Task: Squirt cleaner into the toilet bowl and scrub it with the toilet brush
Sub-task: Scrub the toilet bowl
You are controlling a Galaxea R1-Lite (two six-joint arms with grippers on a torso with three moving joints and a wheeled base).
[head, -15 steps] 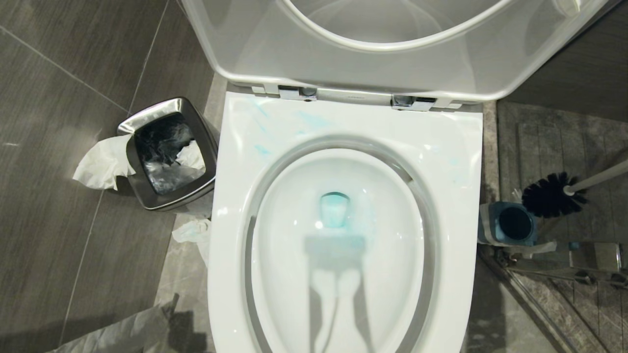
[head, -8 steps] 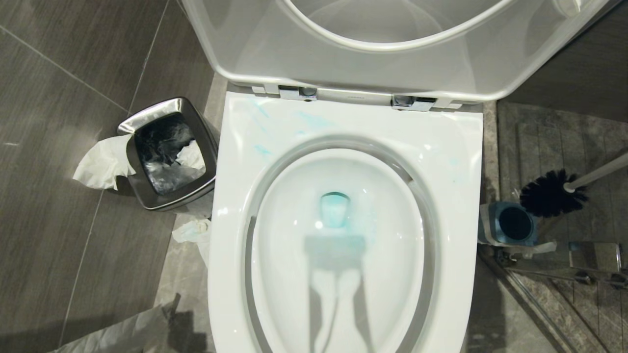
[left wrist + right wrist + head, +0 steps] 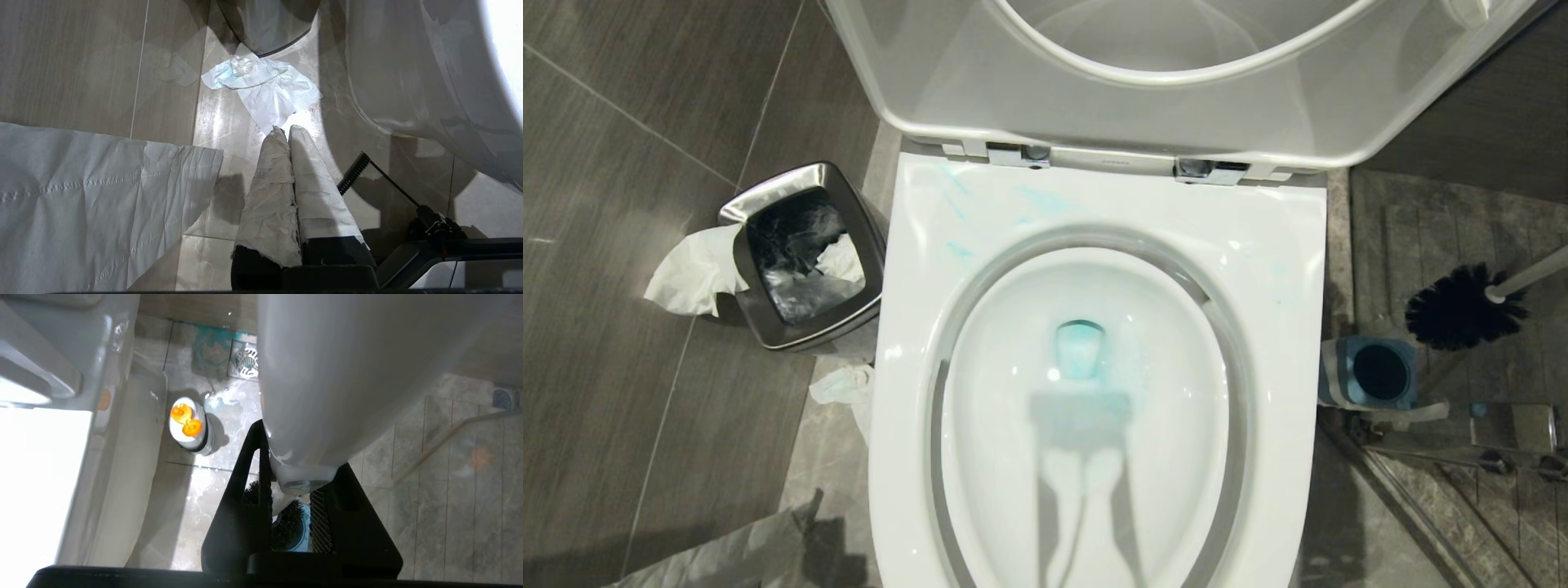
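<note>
The toilet bowl point(image 3: 1282, 269) stands open, seat and lid raised. Cleaner shows as teal smears point(image 3: 956, 247) on the left rim and as tinted water point(image 3: 1080, 349) at the bottom. To the bowl's right the toilet brush hangs in the air, its dark bristle head point(image 3: 1463, 317) just above and right of the blue holder point(image 3: 1376, 371). Its white handle point(image 3: 1529, 280) runs off the right edge. My right gripper point(image 3: 302, 457) is shut on that handle point(image 3: 327, 375); the bristles point(image 3: 286, 526) show below, between its fingers. My left gripper point(image 3: 286, 130) hangs shut and empty over the floor beside the bowl.
A steel waste bin point(image 3: 805, 322) with tissue stands left of the bowl. Crumpled tissue point(image 3: 265, 85) and a paper sheet point(image 3: 81, 196) lie on the floor. A white bottle with orange caps point(image 3: 188, 424) and a floor drain point(image 3: 244, 361) sit near the toilet. A glass panel's metal bracket point(image 3: 1503, 429) is behind the holder.
The brush head has shifted a little to the right and up, away from the holder's opening. The left gripper and everything else stay still.
</note>
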